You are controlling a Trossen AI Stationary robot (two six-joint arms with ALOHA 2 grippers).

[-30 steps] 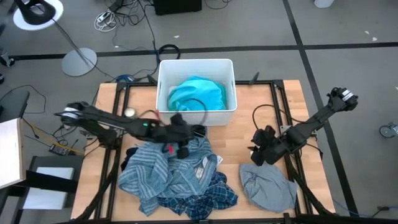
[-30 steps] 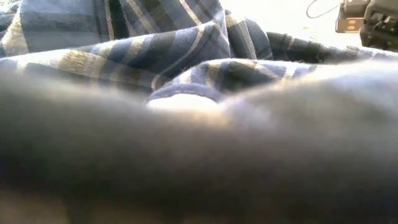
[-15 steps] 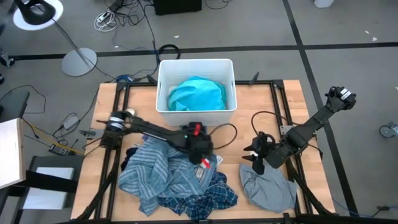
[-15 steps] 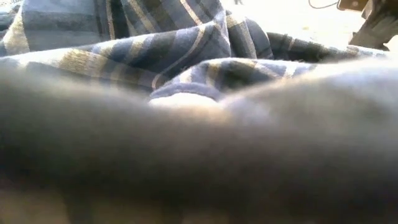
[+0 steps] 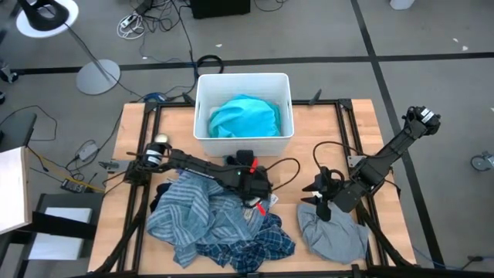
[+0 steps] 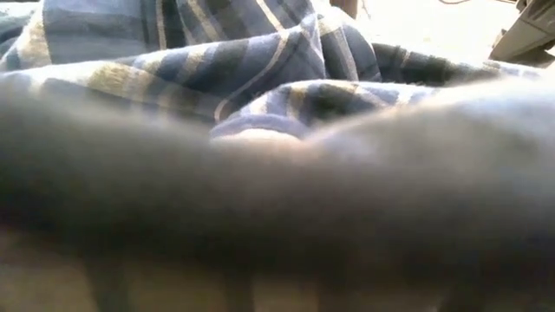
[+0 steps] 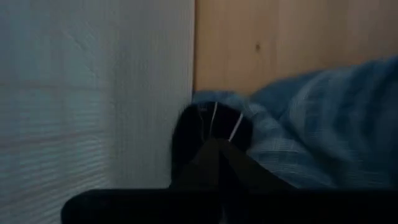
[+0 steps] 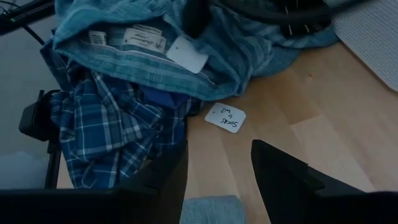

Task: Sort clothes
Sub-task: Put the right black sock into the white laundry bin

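Grab step on the pile. Left tool [image 5: 258,202] is down at the right edge of the heap of clothes, fingers pinched together at a small black piece with white stripes; left wrist view shows the closed fingertips [image 7: 214,134] over the black piece beside the white bin [image 5: 202,108] wall. How much fabric is really caught, can't tell.

Right tool [image 5: 324,202] hangs over the top edge of the grey garment [image 5: 333,232] at the bench's [image 5: 309,166] front right, fingers spread, nothing held; right wrist view looks past them to the plaid shirt [image 8: 99,124] and a loose paper tag [image 8: 225,117] on the wood.

Turquoise garment [image 5: 243,117] already sits in the bin. Striped, plaid and a dark navy piece [image 5: 160,199] are tangled together front left.

Next, my guess: lift the left tool straight up to peel the black piece off the striped shirt, watch for the shirt dragging along, then carry it to its spot. Right tool likely needs to drop onto the grey and close.
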